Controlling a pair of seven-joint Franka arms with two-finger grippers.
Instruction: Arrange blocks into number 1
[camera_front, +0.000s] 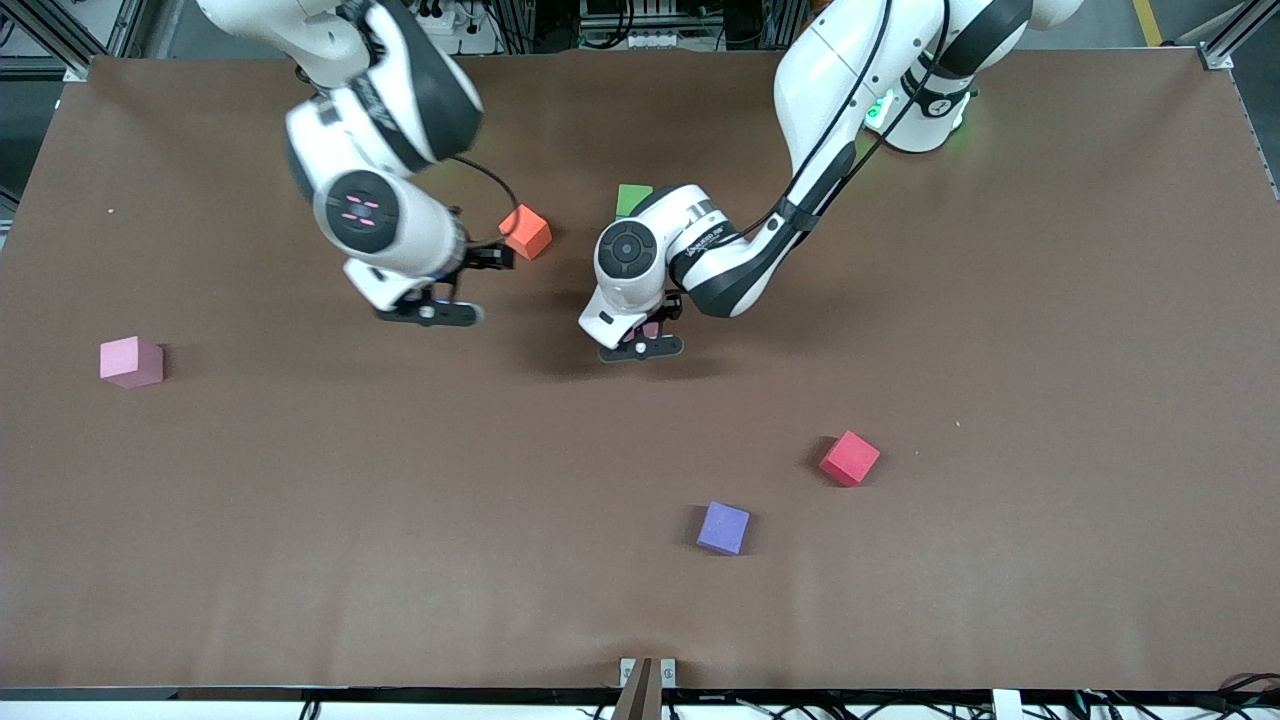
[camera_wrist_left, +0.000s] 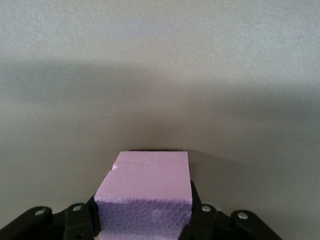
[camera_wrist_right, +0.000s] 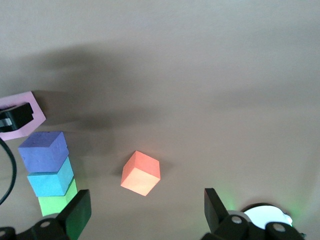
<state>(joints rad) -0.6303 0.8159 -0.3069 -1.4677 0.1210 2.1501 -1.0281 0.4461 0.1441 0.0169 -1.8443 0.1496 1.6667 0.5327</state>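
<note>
A green block (camera_wrist_right: 56, 204), a light blue block (camera_wrist_right: 49, 178) and a dark purple block (camera_wrist_right: 44, 150) lie in a straight touching row. In the front view only the green block (camera_front: 633, 197) shows past the left arm. My left gripper (camera_front: 642, 345) is shut on a pink block (camera_wrist_left: 147, 192), held low at the purple end of the row (camera_wrist_right: 15, 131). The orange block (camera_front: 526, 231) lies apart, tilted, toward the right arm's end. My right gripper (camera_wrist_right: 146, 200) hangs open over bare table beside the orange block (camera_wrist_right: 140, 173), nothing between its fingers.
A second pink cube (camera_front: 131, 361) sits near the right arm's end of the table. A red cube (camera_front: 850, 458) and a lavender-purple cube (camera_front: 723, 527) lie nearer the front camera, toward the left arm's side. The brown table (camera_front: 1000, 350) has wide bare room.
</note>
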